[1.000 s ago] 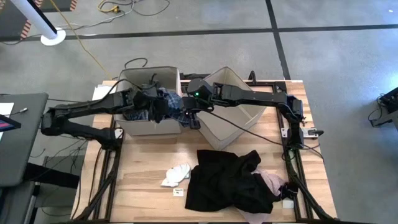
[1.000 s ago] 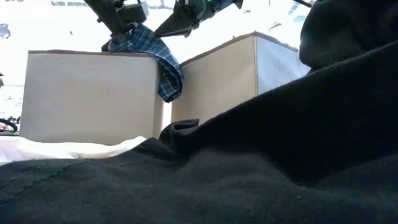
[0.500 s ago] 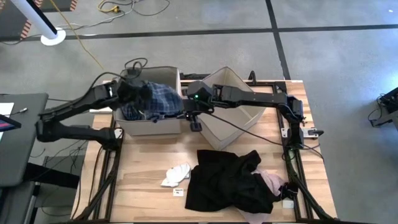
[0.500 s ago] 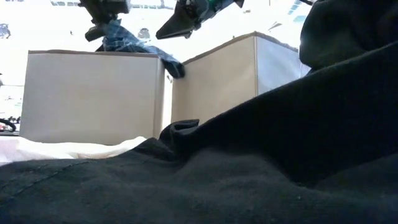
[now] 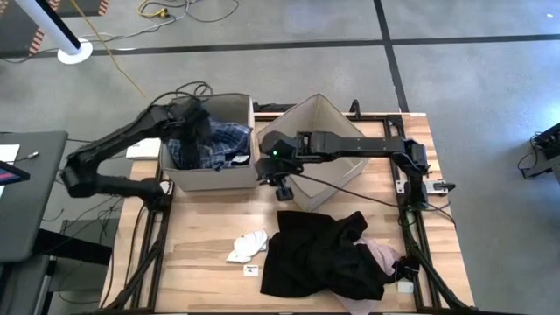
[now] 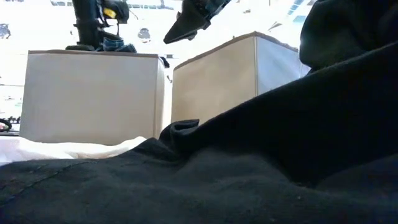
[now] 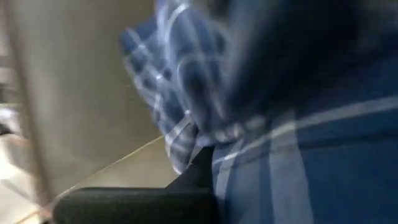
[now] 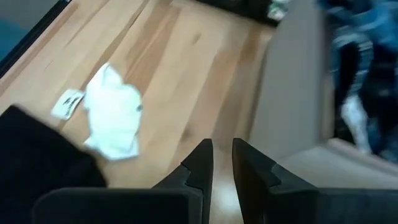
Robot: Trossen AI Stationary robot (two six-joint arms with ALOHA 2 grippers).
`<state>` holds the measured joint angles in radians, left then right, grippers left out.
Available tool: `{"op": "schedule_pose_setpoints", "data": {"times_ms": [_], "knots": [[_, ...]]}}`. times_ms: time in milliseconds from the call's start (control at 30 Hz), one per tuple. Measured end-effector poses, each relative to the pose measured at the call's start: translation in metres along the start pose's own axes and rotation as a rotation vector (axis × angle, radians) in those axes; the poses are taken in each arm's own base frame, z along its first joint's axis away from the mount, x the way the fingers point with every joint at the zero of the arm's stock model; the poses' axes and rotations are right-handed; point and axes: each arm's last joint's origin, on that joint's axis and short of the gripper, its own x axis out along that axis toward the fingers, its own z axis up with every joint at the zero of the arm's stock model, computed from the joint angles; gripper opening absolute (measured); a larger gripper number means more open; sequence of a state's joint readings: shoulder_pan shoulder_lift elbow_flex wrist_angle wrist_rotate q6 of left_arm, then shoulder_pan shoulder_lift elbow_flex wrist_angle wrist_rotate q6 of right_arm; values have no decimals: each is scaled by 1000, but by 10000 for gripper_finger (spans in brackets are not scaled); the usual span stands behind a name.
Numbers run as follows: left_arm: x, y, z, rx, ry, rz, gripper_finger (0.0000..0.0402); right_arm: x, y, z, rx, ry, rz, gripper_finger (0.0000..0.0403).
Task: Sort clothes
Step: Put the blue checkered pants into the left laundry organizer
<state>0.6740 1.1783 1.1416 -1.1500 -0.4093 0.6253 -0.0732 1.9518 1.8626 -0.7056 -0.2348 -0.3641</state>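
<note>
High view: the left gripper (image 5: 194,133) is lowered into the rectangular beige fabric box (image 5: 210,179), directly over the crumpled blue-and-white plaid shirt (image 5: 223,144) lying inside it; its fingers are pressed together. The right gripper (image 5: 282,185) hangs just outside that box's corner, beside the tilted second beige box (image 5: 346,166). Toward the table's front from the right gripper lie a small white-grey garment (image 5: 248,246), a large black garment (image 5: 319,254) and, at its edge, a pink piece (image 5: 383,255).

Low view: the left gripper (image 6: 93,31) stands above the box rim; black cloth fills the foreground.

Left wrist view: plaid fabric (image 7: 280,124) crowds the lens.

Right wrist view: the right gripper's fingers (image 8: 198,163) stand slightly parted, holding nothing, above bare wooden tabletop (image 8: 180,81).
</note>
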Motion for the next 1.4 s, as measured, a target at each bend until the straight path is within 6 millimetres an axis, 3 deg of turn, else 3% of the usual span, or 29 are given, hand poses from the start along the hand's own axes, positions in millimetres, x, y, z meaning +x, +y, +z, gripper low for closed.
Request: {"op": "schedule_pose_setpoints", "data": {"times_ms": [300, 533, 667, 800, 900, 1033, 1200, 1400], "knots": [[64, -3, 32, 56, 188, -140, 0, 6, 39, 1, -30, 99, 98, 78], [113, -11, 45, 81, 301, -285, 0, 10, 73, 7, -71, 131, 165, 78], [128, -15, 48, 84, 346, -317, 4, 12, 91, 11, -104, 127, 194, 78], [131, -17, 49, 72, 340, -344, 13, 13, 104, 13, -127, 126, 214, 78], [125, -15, 48, 54, 327, -343, 33, 13, 110, 14, -135, 125, 224, 78], [100, -5, 44, 11, 285, -316, 73, 14, 116, 14, -144, 129, 235, 78], [47, 8, 32, -25, 197, -258, 110, 14, 121, 14, -149, 142, 245, 78], [-26, 22, 4, -112, -23, -112, 116, 14, 121, 12, -127, 160, 246, 78]]}}
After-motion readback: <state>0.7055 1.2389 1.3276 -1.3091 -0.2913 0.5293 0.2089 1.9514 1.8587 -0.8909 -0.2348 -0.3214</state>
